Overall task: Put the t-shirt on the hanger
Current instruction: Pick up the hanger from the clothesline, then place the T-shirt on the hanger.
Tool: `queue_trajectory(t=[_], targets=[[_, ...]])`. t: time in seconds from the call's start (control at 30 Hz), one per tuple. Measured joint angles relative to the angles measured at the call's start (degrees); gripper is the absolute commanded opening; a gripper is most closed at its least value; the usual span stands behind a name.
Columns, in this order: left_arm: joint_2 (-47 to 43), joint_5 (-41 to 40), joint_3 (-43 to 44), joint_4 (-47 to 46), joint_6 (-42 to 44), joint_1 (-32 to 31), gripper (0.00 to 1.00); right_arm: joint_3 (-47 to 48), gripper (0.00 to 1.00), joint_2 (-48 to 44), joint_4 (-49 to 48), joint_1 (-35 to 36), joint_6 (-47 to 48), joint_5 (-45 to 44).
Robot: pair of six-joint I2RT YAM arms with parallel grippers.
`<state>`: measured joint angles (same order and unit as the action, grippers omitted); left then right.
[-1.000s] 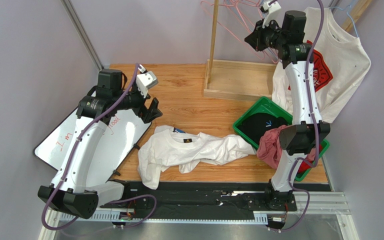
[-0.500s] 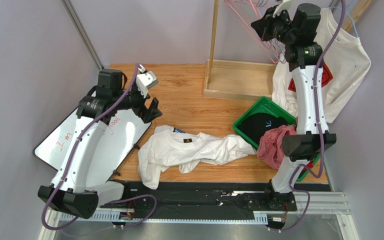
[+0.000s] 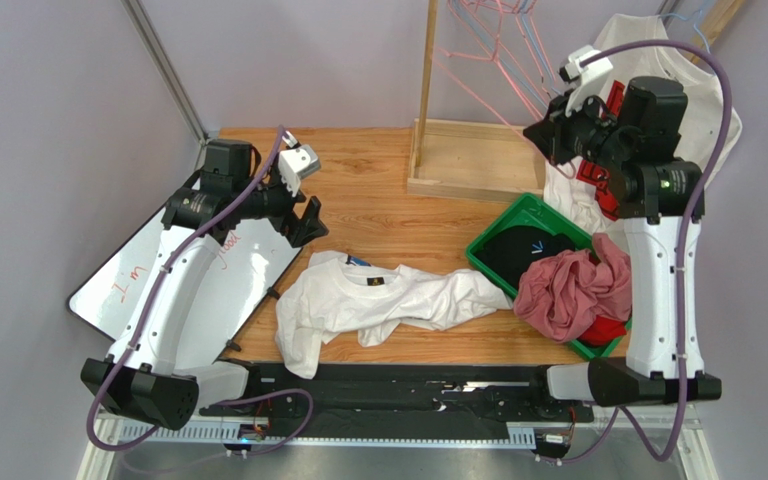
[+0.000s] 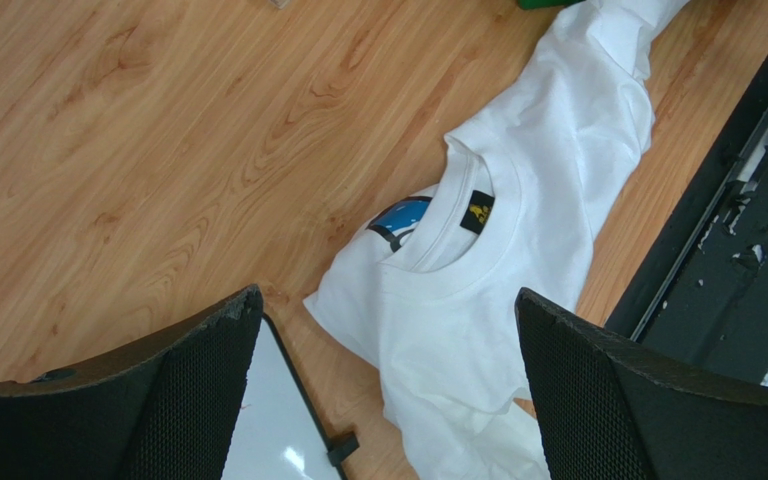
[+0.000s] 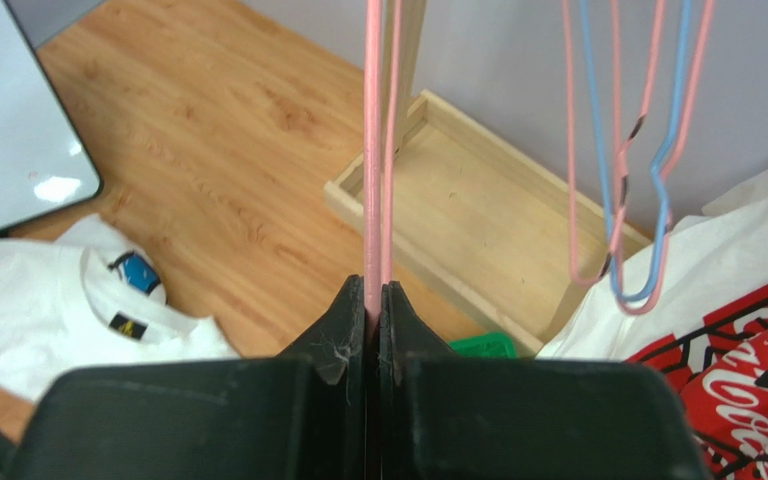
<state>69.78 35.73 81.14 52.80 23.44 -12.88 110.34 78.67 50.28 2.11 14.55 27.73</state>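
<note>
Two pincers are shown. My right pincer [image 5: 374,300], at the upper right of the top view, is closed tight on the wire of the pink hanger [image 5: 369,150]. The wire runs straight up from between the fingertips to the top edge of the wrist view. Other hangers [image 5: 641,297], pink and blue, hang in the upper right of that view.

My left pincer [image 4: 383,300] hovers at centre left of the top view, above the table [image 3: 378,180]. Its fingers are spread wide with nothing between them.

The t-shirt [image 3: 378,295] lies crumpled on the wood at lower centre, collar toward the back, with its dark label [image 4: 477,211] and blue print [image 4: 400,217] showing. Its right end lies just beside the green bin [image 3: 498,228], and a whiteboard [image 3: 258,265] lies just beside its left end.
</note>
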Motion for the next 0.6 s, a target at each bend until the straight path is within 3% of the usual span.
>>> queue_trajectory(t=[0.13,0.3,0.6], targets=[[0.13,2.56,-2.67,-3.65,-0.46,0.0,0.99,-3.39,0.0,-5.7,9.86,0.0,7.1,3.08],[-4.17,7.3,-11.72,-15.39,-1.7,0.0,0.99,-12.24,0.0,-13.25,20.98,0.17,16.11,10.21],[-8.13,13.2,-15.34,-26.25,5.01,-5.9,0.98,-25.92,0.0,-16.48,27.04,8.37,22.47,23.5]])
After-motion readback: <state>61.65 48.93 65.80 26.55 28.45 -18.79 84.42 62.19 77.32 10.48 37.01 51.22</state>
